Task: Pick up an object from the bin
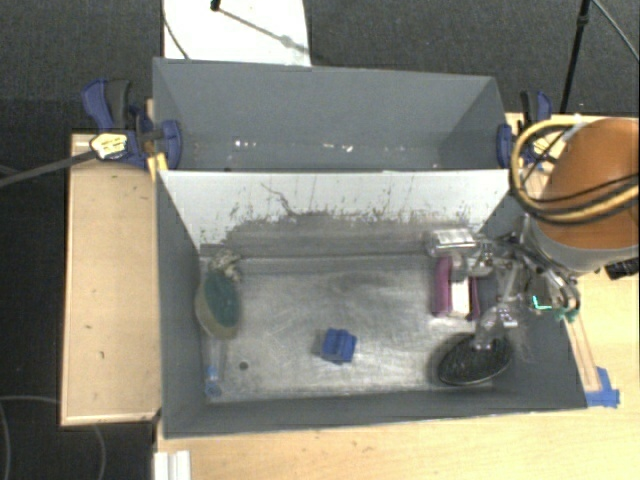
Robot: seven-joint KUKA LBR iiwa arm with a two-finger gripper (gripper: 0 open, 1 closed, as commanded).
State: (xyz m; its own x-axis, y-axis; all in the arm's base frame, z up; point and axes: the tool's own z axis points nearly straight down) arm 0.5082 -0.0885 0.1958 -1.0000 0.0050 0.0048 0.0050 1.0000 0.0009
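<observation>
The jaws are positioned just above the black oval object [468, 365] at 4 o'clock in the bin [380, 303]. Their opening cannot be told. No lift is evident, so grasping and raising are judged outstanding.

overall light: pretty even and fairly bright, looked like it came from overhead
sloped back wall [330, 193]: brightest part of the bin, it caught the light and went light grey
bin floor [380, 293]: softer grey with a dull sheen across the middle
shadows: faint, small ones by the blue block [337, 345] and the black oval object, a thin one on the white sheet behind the bin
upright wall [320, 103]: stayed darker
orange cover [595, 163]: had a mild highlight
carpet [60, 28]: was dark
</observation>
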